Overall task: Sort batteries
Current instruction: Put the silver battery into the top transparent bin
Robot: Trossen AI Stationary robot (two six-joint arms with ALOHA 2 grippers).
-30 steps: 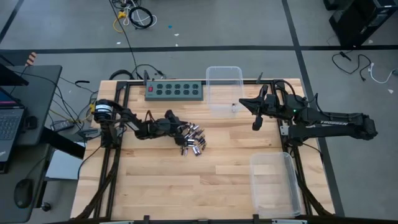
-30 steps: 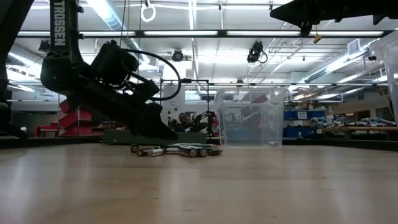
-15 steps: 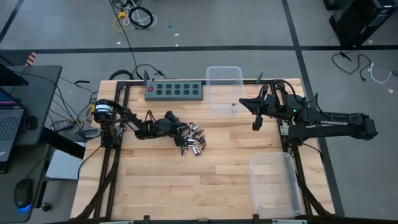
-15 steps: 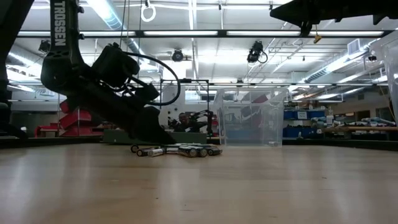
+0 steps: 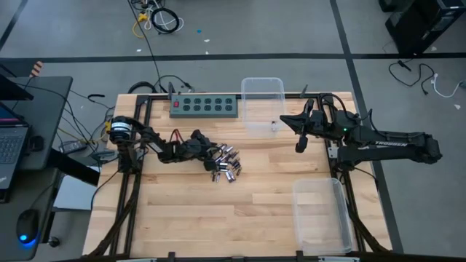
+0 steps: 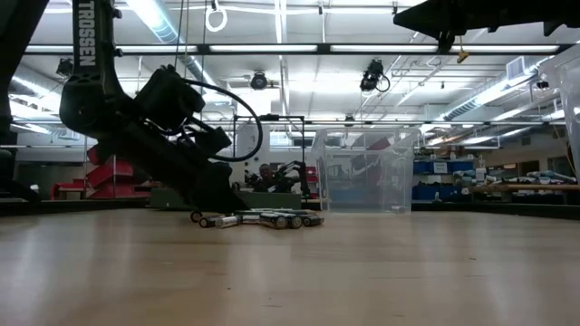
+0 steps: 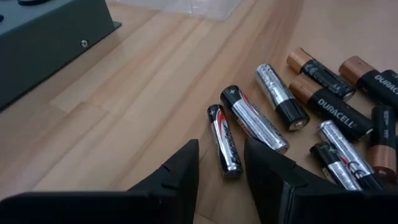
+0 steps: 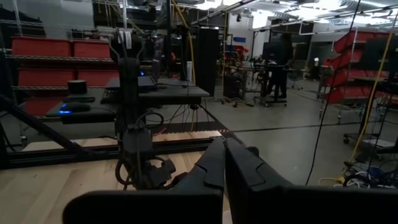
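Several batteries (image 5: 227, 161) lie on their sides in a loose pile on the wooden table, left of centre; the low view shows them as a low row (image 6: 263, 218). Some are silver and black, others copper and black (image 7: 323, 99). My left gripper (image 5: 212, 154) is low at the pile's left edge and open. In its wrist view the fingertips (image 7: 221, 144) stand on either side of a thin silver, black and red battery (image 7: 224, 149) without plainly touching it. My right gripper (image 5: 299, 145) is shut (image 8: 224, 146) and hangs high over the table's far right part.
A green power strip (image 5: 205, 106) lies along the far edge. A clear bin (image 5: 263, 98) stands to its right, also seen in the low view (image 6: 364, 172). A second clear bin (image 5: 321, 215) sits at the near right corner. Bare wood lies near of the pile.
My left gripper has come down slightly toward the table. The batteries have stayed where they were.
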